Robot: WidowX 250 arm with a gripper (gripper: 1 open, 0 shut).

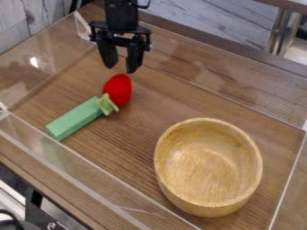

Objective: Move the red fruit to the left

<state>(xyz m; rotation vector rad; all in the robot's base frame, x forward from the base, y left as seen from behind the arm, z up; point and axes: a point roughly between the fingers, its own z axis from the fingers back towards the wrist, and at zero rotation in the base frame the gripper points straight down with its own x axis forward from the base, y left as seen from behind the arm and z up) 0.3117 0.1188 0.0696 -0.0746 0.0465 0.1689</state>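
The red fruit (117, 88) lies on the wooden table, its light green cap (108, 105) touching the end of a flat green block (77, 118). My black gripper (121, 61) hangs above and slightly behind the fruit, its fingers spread apart with nothing between them. A clear gap separates the fingertips from the fruit.
A large wooden bowl (210, 166) stands at the front right. Clear plastic walls (36, 67) ring the table on the left, front and right. Bare wood lies between the fruit and the bowl.
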